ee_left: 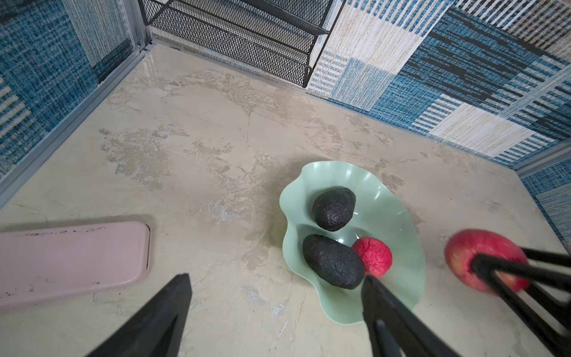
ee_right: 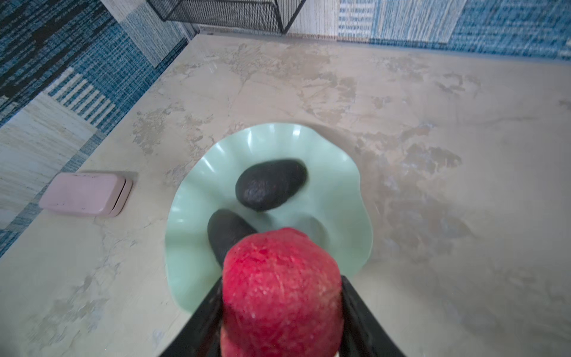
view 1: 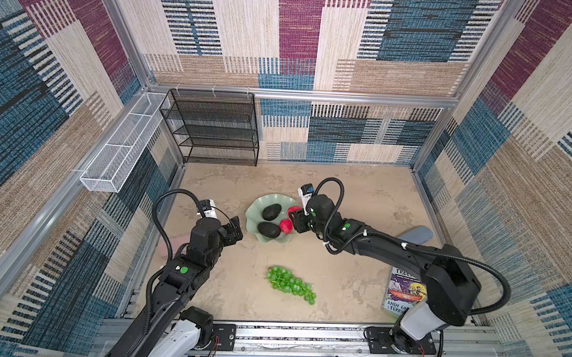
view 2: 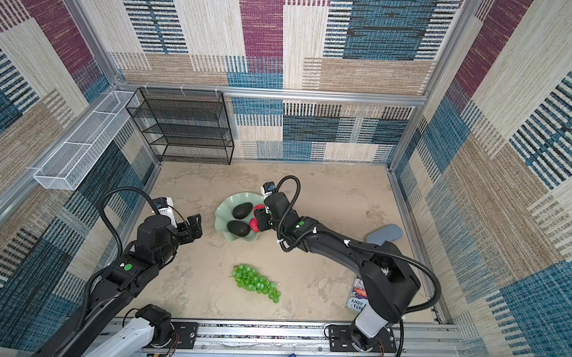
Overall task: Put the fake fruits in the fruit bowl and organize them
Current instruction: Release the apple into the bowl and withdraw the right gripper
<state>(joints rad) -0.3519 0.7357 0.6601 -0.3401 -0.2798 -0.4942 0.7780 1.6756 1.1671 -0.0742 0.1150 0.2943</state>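
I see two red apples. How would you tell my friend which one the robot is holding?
Find the mint-green bowl in the middle of the table. At its right rim in both top views, the right gripper is shut on a red apple. The other apple lies in the bowl beside an avocado; this one sits between black fingers.

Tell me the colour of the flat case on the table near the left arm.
Pale pink with a few dark specks; the case shows best in the left wrist view.
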